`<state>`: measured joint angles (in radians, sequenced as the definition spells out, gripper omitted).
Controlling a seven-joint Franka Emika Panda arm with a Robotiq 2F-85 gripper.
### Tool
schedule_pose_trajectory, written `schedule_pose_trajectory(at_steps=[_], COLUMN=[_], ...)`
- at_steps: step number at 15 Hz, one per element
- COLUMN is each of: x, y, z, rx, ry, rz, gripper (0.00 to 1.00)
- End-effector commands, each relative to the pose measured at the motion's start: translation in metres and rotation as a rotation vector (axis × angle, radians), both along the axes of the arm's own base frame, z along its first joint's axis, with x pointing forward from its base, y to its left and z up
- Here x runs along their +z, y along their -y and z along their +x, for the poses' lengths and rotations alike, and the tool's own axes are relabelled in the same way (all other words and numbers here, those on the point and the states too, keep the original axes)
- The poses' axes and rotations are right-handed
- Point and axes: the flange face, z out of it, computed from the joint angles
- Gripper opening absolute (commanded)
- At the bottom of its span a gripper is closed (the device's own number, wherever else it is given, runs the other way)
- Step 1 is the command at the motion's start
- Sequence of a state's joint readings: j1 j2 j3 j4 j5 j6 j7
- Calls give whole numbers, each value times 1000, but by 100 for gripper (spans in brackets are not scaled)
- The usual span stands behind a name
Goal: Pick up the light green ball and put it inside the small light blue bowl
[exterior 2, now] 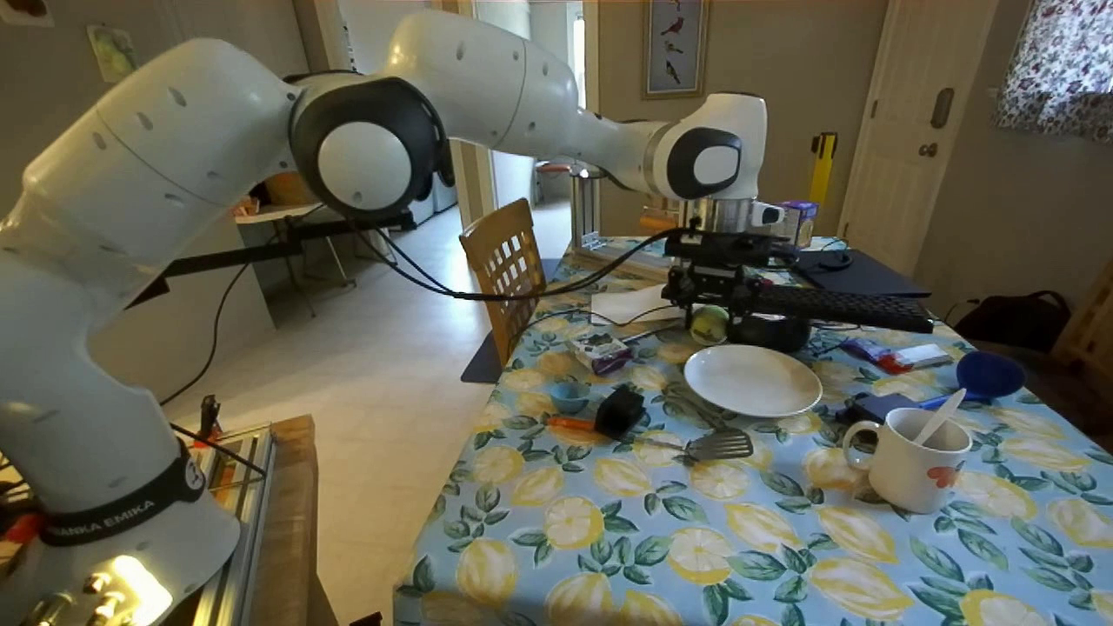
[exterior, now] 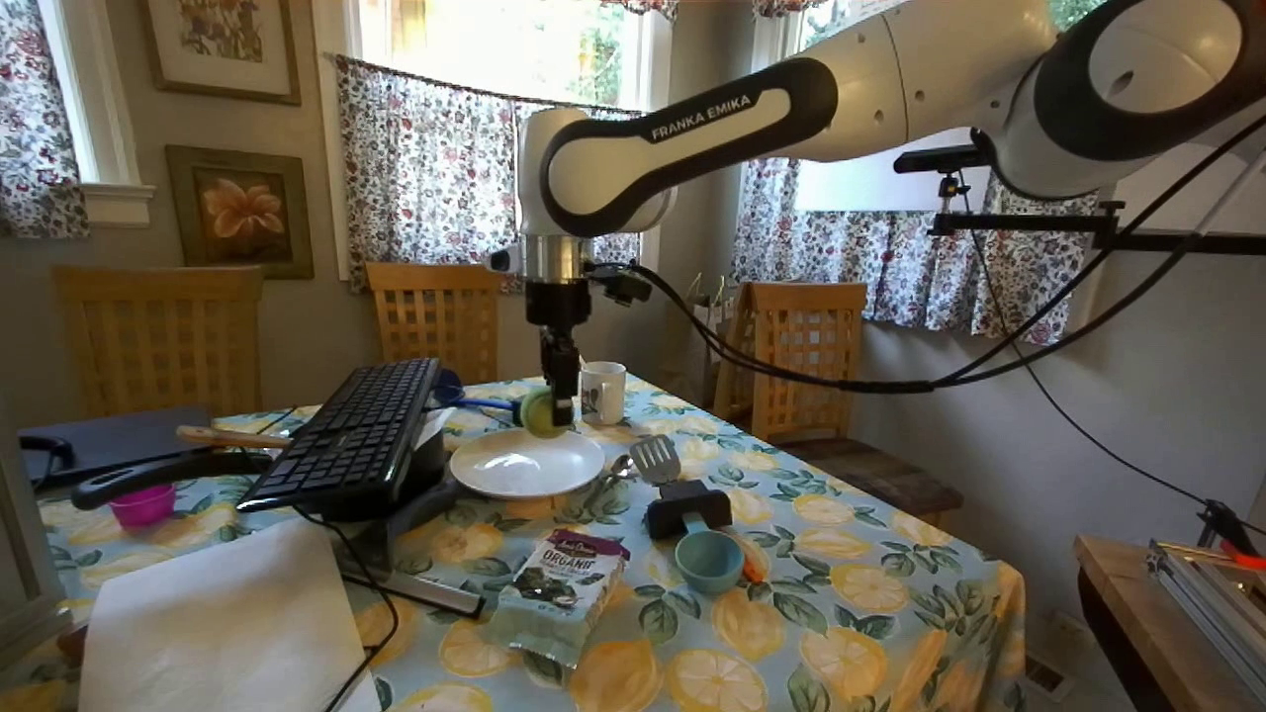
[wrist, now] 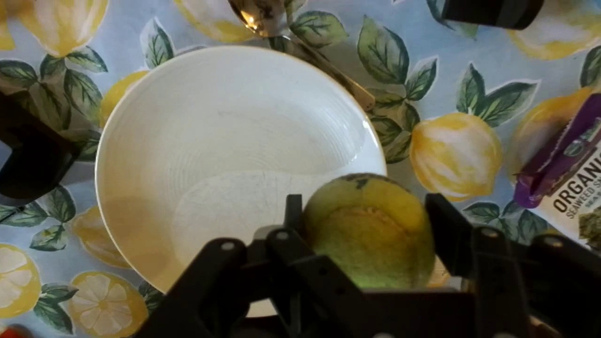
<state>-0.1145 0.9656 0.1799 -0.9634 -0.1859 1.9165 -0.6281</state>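
— Where is the light green ball (wrist: 368, 230) held?
— It is gripped between the jaws, which are closed on its two sides; it is held aloft over the white plate (exterior: 527, 465), and part of the plate's rim is hidden by it in the wrist view.
— And the small light blue bowl (exterior: 709, 564)?
— It is seen on the table (exterior: 821, 643), well apart from the ball.
— What is found near the bowl?
— A black-headed tool (exterior 2: 619, 412) with an orange handle is laid just beside it, and a slotted turner (exterior 2: 720, 445) and a seaweed packet (exterior: 564, 593) are found nearby.
— And farther out?
— Just beside the plate a spoon (wrist: 268, 19) is seen. In an exterior view a mug (exterior 2: 913, 469) is shown upright with a pale utensil (exterior 2: 943, 419) leaned in it, and in both exterior views a black keyboard (exterior: 346, 425) is seen.
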Motion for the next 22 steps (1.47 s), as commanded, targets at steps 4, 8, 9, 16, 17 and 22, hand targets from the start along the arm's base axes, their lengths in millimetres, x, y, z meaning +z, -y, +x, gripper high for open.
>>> schedule_pose_trajectory(at_steps=[4,8,9,16,17,22], x=[-1,-9,-9,7,10,22], y=[-12,-52,-59,-92,-93,-97], z=[-12,-39,-46,-109,-120,-183], rx=[-147,-153,-144,-101,-102,-181], ry=[29,13,4,-17,-23,-44], rz=[-20,-6,-7,-66,-82,-170], gripper=[41,41,41,41,41,41])
